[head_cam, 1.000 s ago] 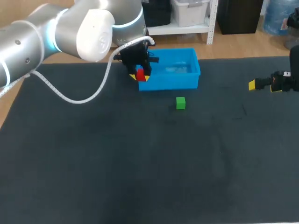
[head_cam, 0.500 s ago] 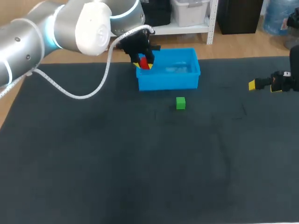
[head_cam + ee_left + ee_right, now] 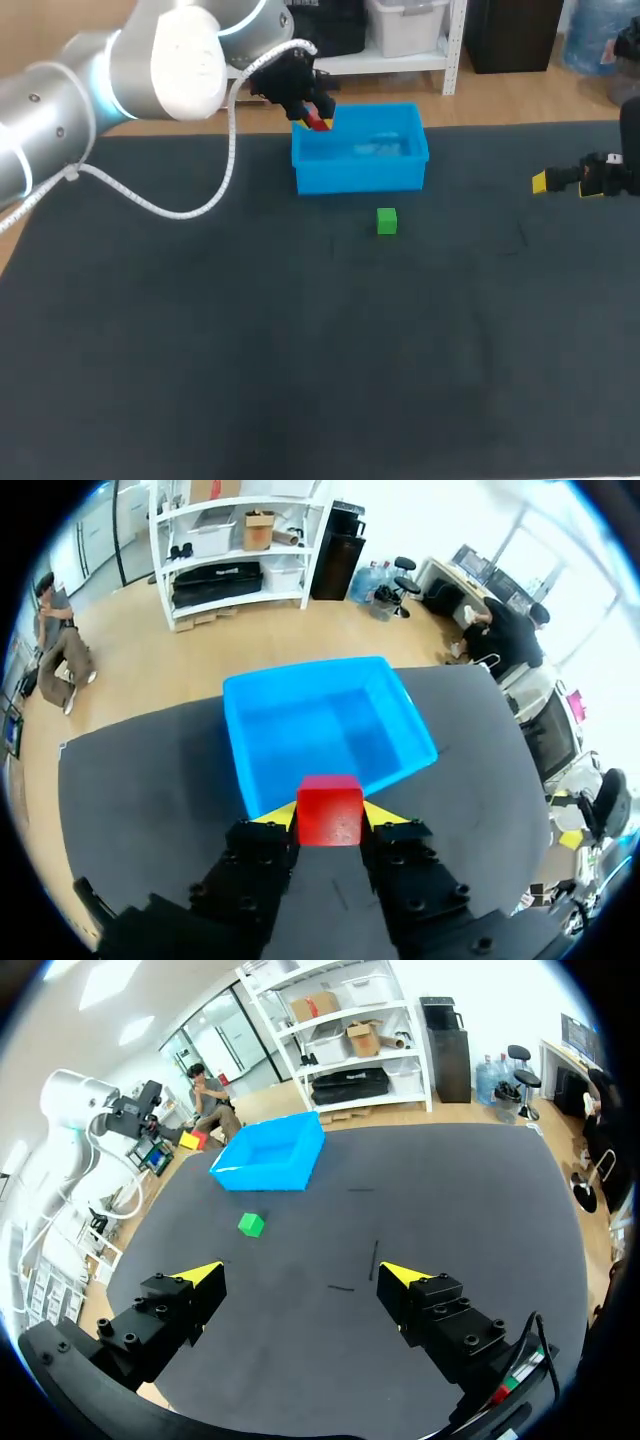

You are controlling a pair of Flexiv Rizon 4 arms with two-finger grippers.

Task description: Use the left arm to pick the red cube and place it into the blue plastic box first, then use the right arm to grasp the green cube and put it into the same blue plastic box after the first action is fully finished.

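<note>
Between left jaws (clamped): red cube (image 3: 329,808).

The blue plastic box (image 3: 360,178) is looking smooth and slightly glossy, while the dark table cover (image 3: 300,350) is looking matt and cloth-like.

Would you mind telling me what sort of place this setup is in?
Probably a robotics lab bench: a dark-matted table, a left gripper holding a red cube by a blue box, a right gripper open at the side, and a green cube on the mat.
</note>
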